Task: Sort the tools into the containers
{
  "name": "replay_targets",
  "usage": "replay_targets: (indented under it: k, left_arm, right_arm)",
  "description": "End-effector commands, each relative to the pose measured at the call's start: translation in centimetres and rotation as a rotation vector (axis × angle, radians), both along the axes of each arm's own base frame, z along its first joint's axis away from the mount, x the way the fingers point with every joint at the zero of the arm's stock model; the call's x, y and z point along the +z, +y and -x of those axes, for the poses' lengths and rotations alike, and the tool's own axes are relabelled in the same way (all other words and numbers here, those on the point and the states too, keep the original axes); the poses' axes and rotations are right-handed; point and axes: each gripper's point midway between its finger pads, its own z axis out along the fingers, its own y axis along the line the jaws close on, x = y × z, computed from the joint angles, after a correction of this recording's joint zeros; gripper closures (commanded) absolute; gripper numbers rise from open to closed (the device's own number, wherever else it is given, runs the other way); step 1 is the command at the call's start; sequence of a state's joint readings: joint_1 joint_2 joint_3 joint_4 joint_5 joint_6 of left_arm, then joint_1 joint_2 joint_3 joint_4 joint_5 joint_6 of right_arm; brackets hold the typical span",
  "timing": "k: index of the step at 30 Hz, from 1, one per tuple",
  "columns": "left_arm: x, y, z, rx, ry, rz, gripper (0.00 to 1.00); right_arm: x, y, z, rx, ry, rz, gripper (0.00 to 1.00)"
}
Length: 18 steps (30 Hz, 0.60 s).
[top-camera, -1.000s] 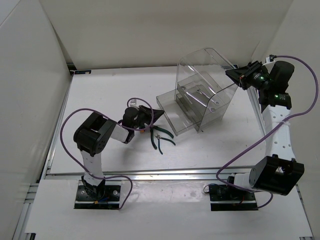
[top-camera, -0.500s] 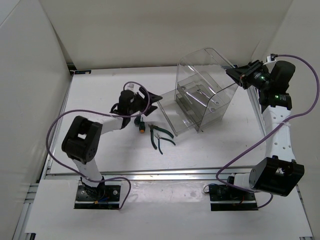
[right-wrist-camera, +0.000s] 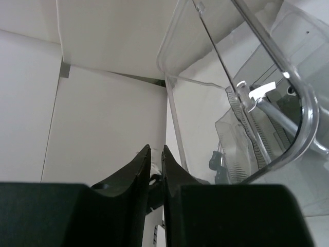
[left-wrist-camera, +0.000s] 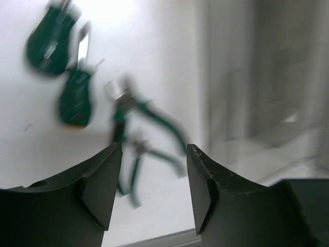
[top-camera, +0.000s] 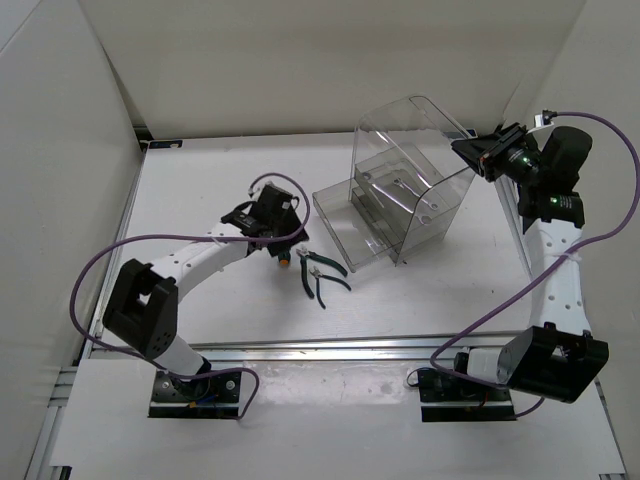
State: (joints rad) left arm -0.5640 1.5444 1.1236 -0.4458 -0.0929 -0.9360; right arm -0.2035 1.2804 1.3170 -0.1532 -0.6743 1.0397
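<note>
The white table (top-camera: 200, 180), boxed in by white walls (top-camera: 60, 150) at left, back and right, lies open across its far-left part and along its near edge. The tall clear plastic bin (top-camera: 400, 125) with a rounded lid stands right of centre. The right gripper (right-wrist-camera: 156, 154), fingers drawn almost together, sits at the bin's right edge. The left gripper (left-wrist-camera: 154, 154), fingers apart, hangs left of the bin. The dark-green-handled pliers (top-camera: 322, 277) lie near the bin's front-left corner, and two stubby green-handled screwdrivers (left-wrist-camera: 75, 100) lie just left of them, blurred
</note>
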Motion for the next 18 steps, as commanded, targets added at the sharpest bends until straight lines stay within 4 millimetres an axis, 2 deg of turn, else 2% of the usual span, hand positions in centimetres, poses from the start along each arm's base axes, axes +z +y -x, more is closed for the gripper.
replay_targets:
  k: [1, 5, 8, 9, 11, 18]
  left_arm:
    - [-4.7, 3.0, 4.9, 0.016, 0.195, -0.188, 0.35]
    - [-5.1, 2.3, 5.9, 0.019, 0.246, -0.164, 0.31]
    - [-6.2, 1.3, 7.7, 0.005, 0.338, -0.155, 0.3]
    - [-6.5, 0.4, 8.4, -0.021, 0.356, -0.148, 0.29]
    - [-6.7, -0.2, 9.0, -0.034, 0.376, -0.152, 0.29]
    - [-9.4, -1.4, 11.0, -0.064, 0.475, -0.197, 0.31]
  right_arm:
    - [1.3, 0.4, 1.2, 0.003, -0.065, 0.023, 0.82]
    - [0.3, 0.6, 2.2, 0.004, -0.039, 0.022, 0.82]
    - [0.0, 0.8, 2.9, 0.006, -0.027, 0.02, 0.82]
    - [0.0, 0.8, 3.1, 0.003, -0.032, 0.021, 0.82]
    - [-0.3, 0.8, 3.4, 0.001, -0.018, 0.019, 0.82]
    - [0.0, 1.0, 4.3, 0.013, -0.022, 0.031, 0.82]
